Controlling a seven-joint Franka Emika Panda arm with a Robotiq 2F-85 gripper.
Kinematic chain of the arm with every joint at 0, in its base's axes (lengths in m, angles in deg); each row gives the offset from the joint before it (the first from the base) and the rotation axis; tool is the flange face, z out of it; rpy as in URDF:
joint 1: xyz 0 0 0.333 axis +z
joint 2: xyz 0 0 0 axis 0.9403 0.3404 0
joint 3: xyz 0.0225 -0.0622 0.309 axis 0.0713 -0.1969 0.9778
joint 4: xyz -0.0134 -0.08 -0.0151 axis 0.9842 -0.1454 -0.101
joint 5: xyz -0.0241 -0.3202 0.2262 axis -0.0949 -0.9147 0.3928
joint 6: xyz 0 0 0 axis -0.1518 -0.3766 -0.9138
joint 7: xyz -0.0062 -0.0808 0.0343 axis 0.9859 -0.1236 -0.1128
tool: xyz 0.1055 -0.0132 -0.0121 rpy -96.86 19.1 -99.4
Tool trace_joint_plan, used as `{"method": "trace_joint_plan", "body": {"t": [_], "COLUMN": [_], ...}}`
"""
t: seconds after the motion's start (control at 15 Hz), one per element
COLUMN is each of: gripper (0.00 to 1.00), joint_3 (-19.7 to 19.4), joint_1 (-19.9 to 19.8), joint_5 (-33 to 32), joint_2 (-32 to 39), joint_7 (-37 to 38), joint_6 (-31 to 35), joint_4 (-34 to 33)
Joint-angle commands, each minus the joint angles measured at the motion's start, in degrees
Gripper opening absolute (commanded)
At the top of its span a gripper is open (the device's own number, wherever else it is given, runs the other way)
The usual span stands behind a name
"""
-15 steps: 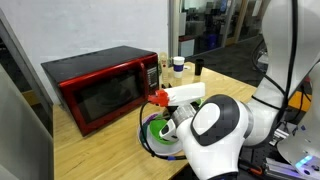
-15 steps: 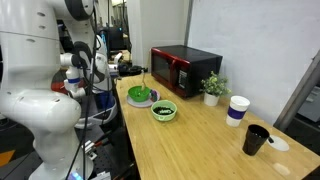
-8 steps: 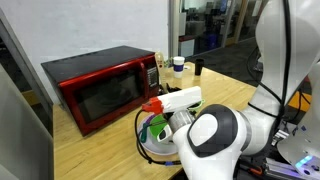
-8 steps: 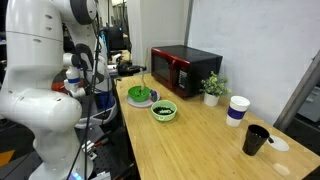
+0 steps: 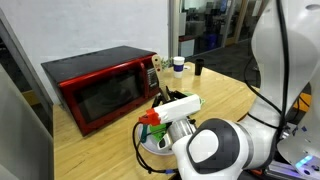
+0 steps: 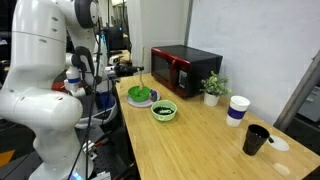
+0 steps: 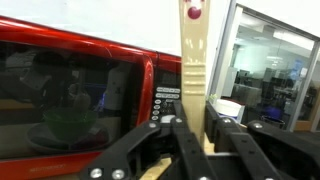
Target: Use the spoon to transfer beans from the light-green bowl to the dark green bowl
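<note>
My gripper (image 7: 195, 128) is shut on the beige spoon (image 7: 193, 60), whose flat handle rises between the two black fingers (image 7: 178, 135) and has a red dot at its top. In an exterior view the spoon (image 6: 143, 82) stands upright as a thin line over the dark green bowl (image 6: 139, 96), which sits on a white plate (image 6: 129, 104). Just to its right is the light-green bowl (image 6: 163, 111) with dark beans (image 6: 163, 108) inside. The spoon's scoop end does not show. My own arm (image 5: 215, 150) hides both bowls in an exterior view.
A red microwave (image 6: 185, 70) stands at the back of the wooden table (image 6: 200, 140). A potted plant (image 6: 211, 87), a white cup with a blue band (image 6: 237, 110) and a black cup (image 6: 256, 139) stand further right. The table's front edge runs close beside the bowls.
The white wrist section with the red button has dropped lower and swung left in an exterior view. The jaws have stayed shut on the spoon. Bowls have not moved.
</note>
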Motion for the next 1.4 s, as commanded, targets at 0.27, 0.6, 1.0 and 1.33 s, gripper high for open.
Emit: {"method": "trace_joint_plan", "body": {"t": [0.27, 0.6, 1.0, 1.33], "gripper": [0.06, 0.06, 0.06, 0.06], "joint_3": [-0.4, -0.6, -1.1, -1.8], "joint_1": [1.9, 2.7, 4.4, 5.8], "joint_5": [-2.1, -2.8, -3.6, -4.1], "joint_2": [3.3, 4.3, 5.8, 6.8], "joint_7": [-4.1, -5.9, -9.0, -11.8], "joint_6": [-5.3, -7.1, -11.2, -14.1], "joint_4": [-2.6, -3.4, -4.5, -5.2]}}
